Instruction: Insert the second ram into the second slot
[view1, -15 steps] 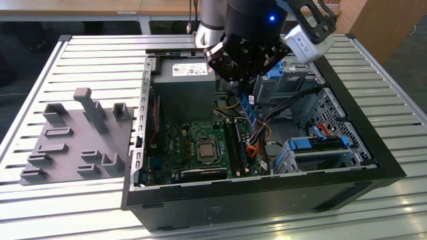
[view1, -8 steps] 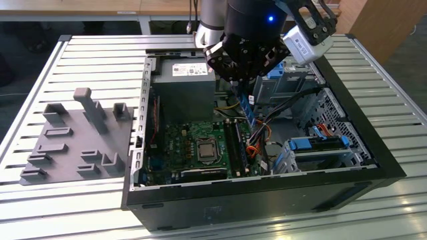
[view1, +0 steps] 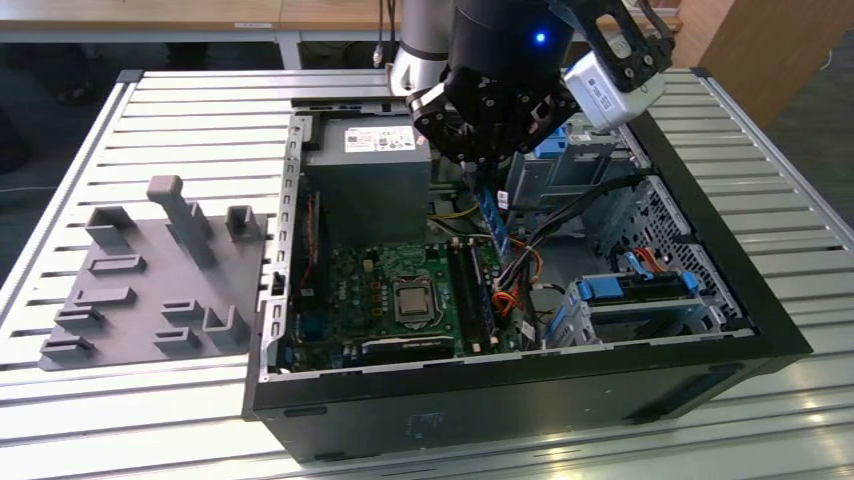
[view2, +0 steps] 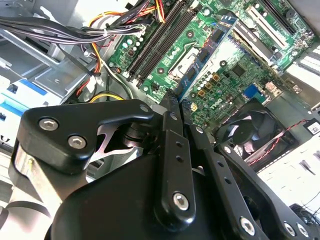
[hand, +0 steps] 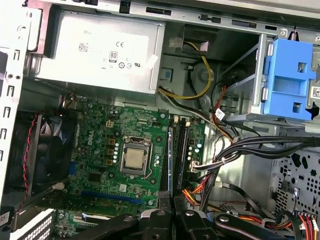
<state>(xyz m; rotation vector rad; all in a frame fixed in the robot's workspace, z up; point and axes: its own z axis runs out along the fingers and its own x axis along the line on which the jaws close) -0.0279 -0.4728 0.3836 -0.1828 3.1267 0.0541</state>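
Exterior view: second ram (view1: 499, 218) is held clear of the motherboard (view1: 350, 290), over the end of the ram slots (view1: 467, 290) nearest the power supply (view1: 380, 140) — not seated. Gripper (view1: 489, 172) fingers are clenched on the stick's upper edge, so it hangs below them, slot-ward. Second wrist view: its long axis runs roughly parallel to the slots. Sideways offset from the slots — cannot tell; the views disagree.
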